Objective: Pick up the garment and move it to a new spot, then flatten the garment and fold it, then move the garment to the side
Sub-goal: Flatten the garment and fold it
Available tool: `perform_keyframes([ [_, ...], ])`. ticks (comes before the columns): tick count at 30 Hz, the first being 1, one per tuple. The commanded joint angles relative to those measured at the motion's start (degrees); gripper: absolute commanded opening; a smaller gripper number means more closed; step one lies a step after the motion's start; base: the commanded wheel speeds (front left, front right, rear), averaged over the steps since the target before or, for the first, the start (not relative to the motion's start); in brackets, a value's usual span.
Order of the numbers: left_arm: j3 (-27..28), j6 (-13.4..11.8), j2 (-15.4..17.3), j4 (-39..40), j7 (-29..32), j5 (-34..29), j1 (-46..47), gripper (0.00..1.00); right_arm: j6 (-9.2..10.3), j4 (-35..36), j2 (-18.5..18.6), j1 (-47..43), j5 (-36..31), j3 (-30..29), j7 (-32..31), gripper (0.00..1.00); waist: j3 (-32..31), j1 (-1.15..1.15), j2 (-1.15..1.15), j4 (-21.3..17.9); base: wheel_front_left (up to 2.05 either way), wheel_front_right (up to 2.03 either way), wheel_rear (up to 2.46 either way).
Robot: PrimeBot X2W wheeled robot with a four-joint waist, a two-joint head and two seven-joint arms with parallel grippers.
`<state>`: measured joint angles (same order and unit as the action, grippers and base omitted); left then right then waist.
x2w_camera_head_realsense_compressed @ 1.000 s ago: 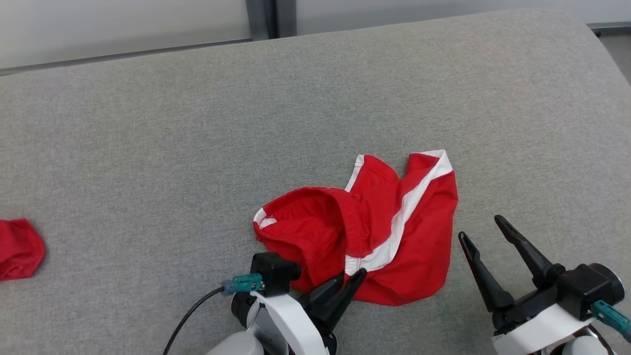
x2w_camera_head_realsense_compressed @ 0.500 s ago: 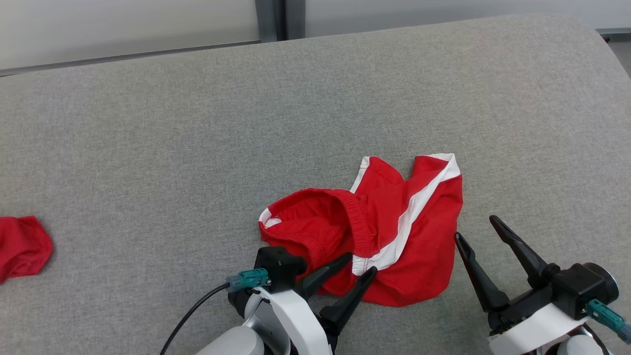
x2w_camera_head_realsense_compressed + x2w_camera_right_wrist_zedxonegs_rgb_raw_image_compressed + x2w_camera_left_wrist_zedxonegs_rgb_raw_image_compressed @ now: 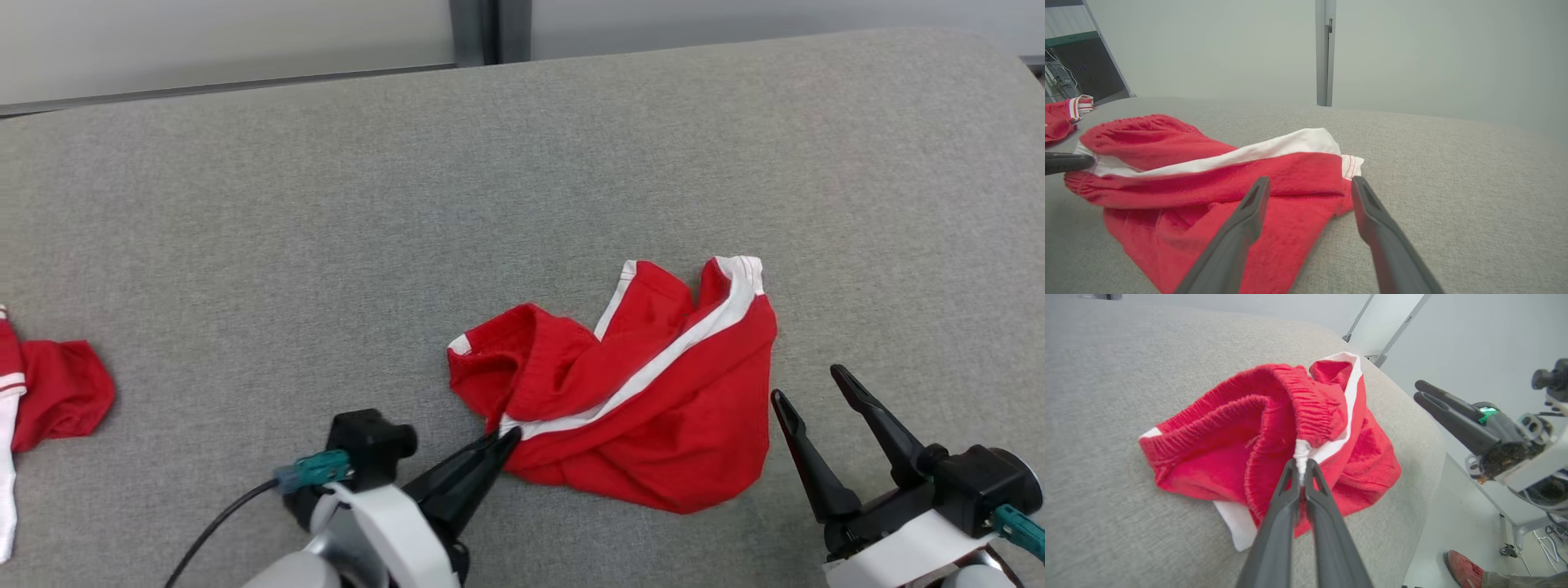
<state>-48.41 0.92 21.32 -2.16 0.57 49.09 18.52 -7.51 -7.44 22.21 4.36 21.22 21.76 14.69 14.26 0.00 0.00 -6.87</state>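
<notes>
far left on the cushion (image 3: 326,204), a spare cloth (image 3: 65,392). left pincer (image 3: 502,439) is clamped tight on the shorts (image 3: 653,408), at the white stripe's near-left end. the shorts lie crumpled mid-cushion, stripe running right and away. right pincer (image 3: 807,384) gapes wide and empty, just beside their right edge.

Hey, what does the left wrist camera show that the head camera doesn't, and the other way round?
Left wrist view: a close look at the left gripper, fingers shut on the white stripe by the waistband of the red shorts, plus a person's red shoe on the floor at the lower right.
Head view: a second red garment at the left edge of the grey cushion, and a teal connector on the left wrist.
Shared: the crumpled shorts, the cushion, and the right gripper, open beside the shorts.
</notes>
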Motion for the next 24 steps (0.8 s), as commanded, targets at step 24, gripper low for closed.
perform_keyframes([
  [24, 7.5, -4.2, 14.0, 7.5, -0.1, 4.2, -7.6, 0.00, 0.03, 1.7, 17.8, 23.3, 46.2, 12.3, -29.7, 1.00, 2.8, 0.00, 0.00, 7.4, 0.00, 0.00, 0.00],
])
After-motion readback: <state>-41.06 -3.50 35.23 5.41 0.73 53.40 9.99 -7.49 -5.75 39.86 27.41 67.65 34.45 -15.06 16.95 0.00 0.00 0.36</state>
